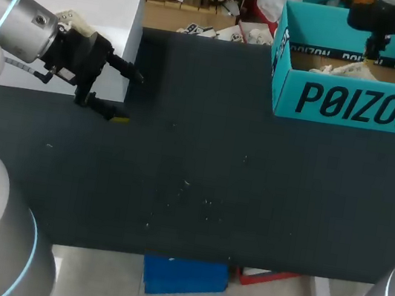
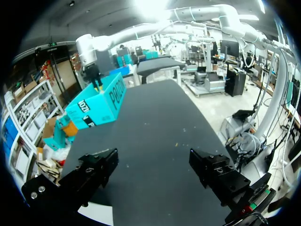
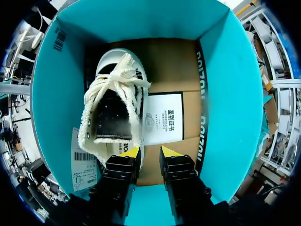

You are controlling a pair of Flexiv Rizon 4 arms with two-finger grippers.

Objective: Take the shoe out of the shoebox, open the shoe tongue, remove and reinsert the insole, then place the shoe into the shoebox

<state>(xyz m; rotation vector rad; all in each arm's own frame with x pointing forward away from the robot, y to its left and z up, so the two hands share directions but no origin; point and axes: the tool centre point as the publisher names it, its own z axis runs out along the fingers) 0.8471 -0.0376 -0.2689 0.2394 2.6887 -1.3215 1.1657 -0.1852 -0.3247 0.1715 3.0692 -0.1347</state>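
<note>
Head view: left gripper (image 1: 129,97) is spread open over the table's (image 1: 190,192) left side, and the right gripper (image 1: 374,53) is down inside the teal shoebox (image 1: 354,105). Left wrist view: fingers wide apart, holding nothing. Right wrist view: tips slightly apart with nothing between them, and the white shoe (image 3: 115,108) lies in the shoebox just ahead.

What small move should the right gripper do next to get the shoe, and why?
Probably shift the right gripper a little sideways toward the shoe, until the collar lies between its tips. It hangs over the open shoebox, tips slightly apart, but the gap sits beside the shoe's collar, not astride it.
</note>
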